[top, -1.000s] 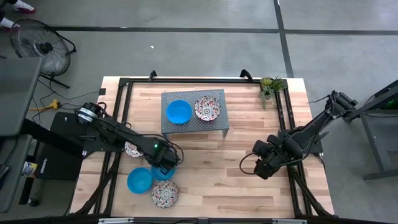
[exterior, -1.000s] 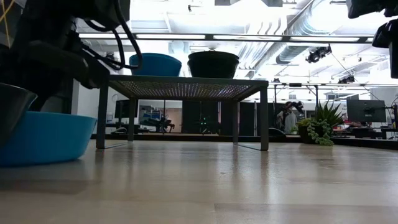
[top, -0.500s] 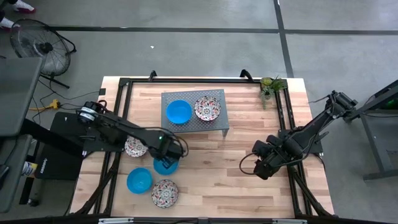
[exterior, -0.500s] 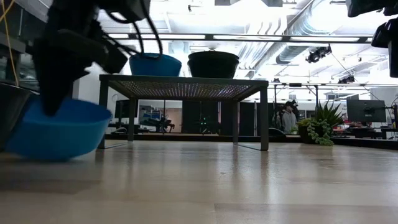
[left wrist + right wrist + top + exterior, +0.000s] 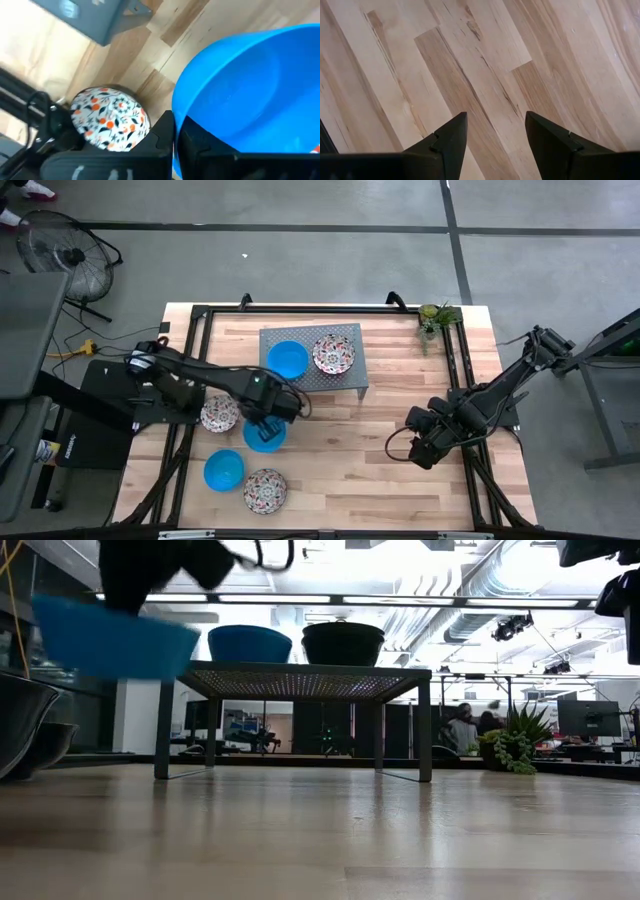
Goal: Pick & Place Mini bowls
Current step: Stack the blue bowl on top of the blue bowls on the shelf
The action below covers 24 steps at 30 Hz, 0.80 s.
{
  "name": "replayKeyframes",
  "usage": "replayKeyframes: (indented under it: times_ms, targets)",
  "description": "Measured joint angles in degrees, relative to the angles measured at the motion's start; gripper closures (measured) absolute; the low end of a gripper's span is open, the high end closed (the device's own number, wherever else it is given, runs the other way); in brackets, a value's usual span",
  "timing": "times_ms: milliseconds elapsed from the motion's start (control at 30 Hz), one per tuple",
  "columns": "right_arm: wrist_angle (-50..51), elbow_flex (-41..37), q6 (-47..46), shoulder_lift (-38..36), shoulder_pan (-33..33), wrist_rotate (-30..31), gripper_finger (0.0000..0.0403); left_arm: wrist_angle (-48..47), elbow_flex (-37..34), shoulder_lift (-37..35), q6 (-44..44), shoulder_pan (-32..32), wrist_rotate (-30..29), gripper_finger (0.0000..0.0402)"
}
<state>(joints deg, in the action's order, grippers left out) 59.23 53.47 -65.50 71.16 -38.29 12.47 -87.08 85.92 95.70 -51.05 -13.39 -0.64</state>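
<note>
Your left gripper (image 5: 264, 423) is clamped on a blue bowl's (image 5: 265, 435) rim, holding it clear of the table (image 5: 330, 460) just in front of the stand (image 5: 352, 369). On the stand sit another blue bowl (image 5: 287, 359) and a floral bowl (image 5: 333, 354). Near the stand's left leg lies a floral bowl (image 5: 217, 416); farther out, a blue one (image 5: 224, 470) and a floral one (image 5: 265, 490). Your right gripper (image 5: 495, 137) hangs spread and empty, well right of the stand.

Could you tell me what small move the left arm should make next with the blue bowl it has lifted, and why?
Probably carry it on toward the grey stand: the left tool holds the blue bowl clear of the table, about level with the stand's top, where two bowls already sit.
</note>
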Motion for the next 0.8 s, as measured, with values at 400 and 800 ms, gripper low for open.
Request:
replayKeyframes:
  times_ms: [400,800]
  targets:
    - [-0.3,0.0,0.4,0.0,0.0,0.2,0.0215,-2.9,18.3,-0.9,3.9,2.8,-10.0,0.0402]
    - [-0.9,0.0,0.0,0.0,0.0,0.5,0.0215,-2.9,24.0,-1.0,17.0,14.8,-9.5,0.0401]
